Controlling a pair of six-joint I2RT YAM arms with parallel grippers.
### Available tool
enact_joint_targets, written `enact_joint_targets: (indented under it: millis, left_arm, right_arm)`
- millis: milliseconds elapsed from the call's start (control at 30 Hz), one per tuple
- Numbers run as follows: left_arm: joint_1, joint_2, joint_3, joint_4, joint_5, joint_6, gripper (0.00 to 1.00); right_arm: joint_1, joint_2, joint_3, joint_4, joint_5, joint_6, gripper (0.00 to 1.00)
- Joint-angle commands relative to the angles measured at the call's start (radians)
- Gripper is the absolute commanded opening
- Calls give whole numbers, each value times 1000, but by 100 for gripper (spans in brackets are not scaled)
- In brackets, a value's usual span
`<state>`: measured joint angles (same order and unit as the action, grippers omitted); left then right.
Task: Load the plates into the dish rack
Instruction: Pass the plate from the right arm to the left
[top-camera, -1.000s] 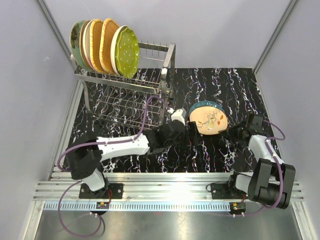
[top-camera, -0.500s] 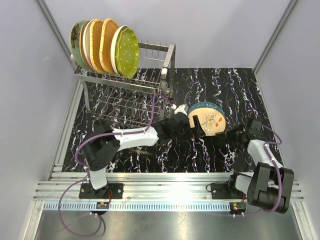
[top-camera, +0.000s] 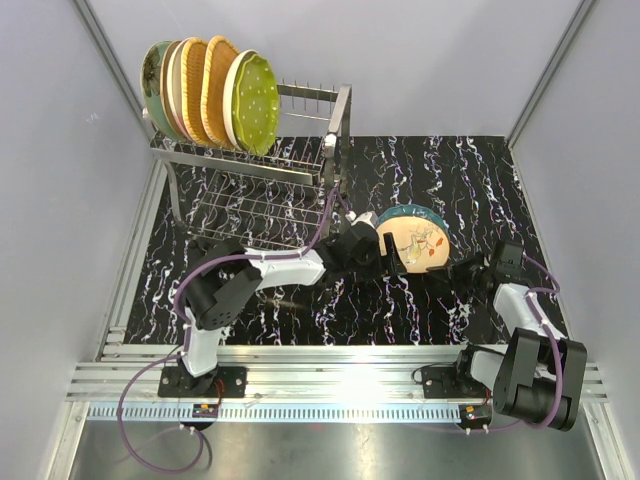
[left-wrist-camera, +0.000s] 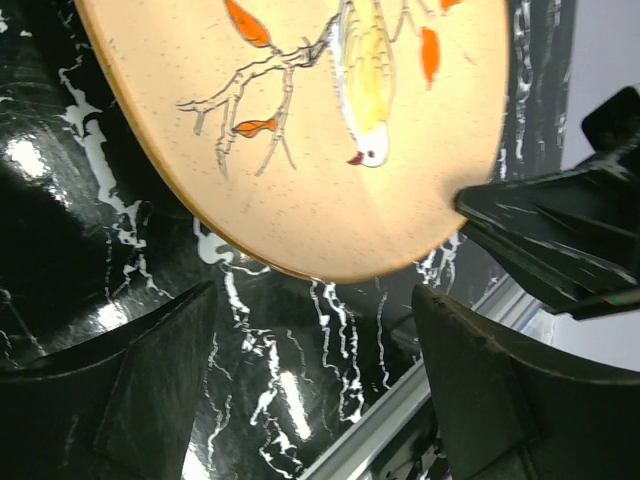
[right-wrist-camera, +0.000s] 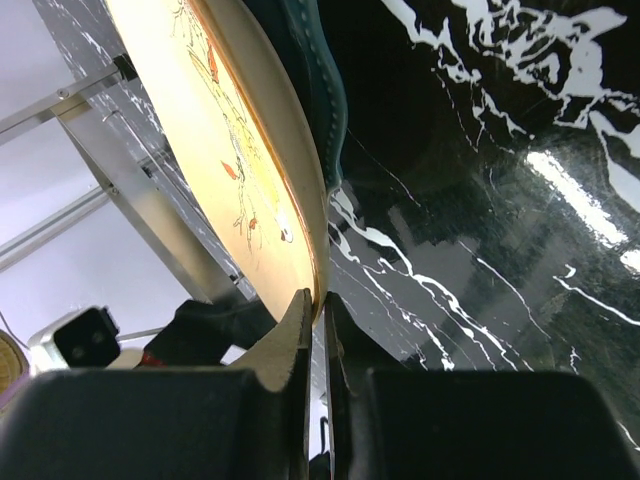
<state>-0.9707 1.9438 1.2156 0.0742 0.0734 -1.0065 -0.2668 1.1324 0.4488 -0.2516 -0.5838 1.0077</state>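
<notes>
No legible text, label, brand, number or sign anywhere here.

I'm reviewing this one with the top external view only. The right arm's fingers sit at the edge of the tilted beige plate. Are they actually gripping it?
Observer: Yes. In the right wrist view the right fingers are pinched shut on the rim of the round beige ceramic plate.
Operator: Do the left arm's fingers hold it too?
Observer: No. In the left wrist view the left fingers are spread open, with the plate's rim clear of both. No contact shows.
Operator: What's painted on the plate?
Observer: A yellow bird on a bare branch with orange leaves.
</notes>
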Motion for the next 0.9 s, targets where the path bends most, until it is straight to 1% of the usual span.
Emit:
enact_joint_targets:
  millis: [0, 500, 733, 867]
  left_arm:
    - [12, 12, 33, 53, 31, -18, 80]
    - [20, 26, 39, 95, -30, -76, 74]
    - [20, 47, 58, 99, -46, -92, 68]
    - [20, 55, 38, 118, -47, -112, 65]
  right_arm:
    - [3, -31, -2, 58, -105, 15, 0]
    - [3, -82, -58, 38, -142, 2, 0]
    - [3, -111, -76, 26, -151, -6, 0]
    - [3, -134, -90, 11, -163, -12, 0]
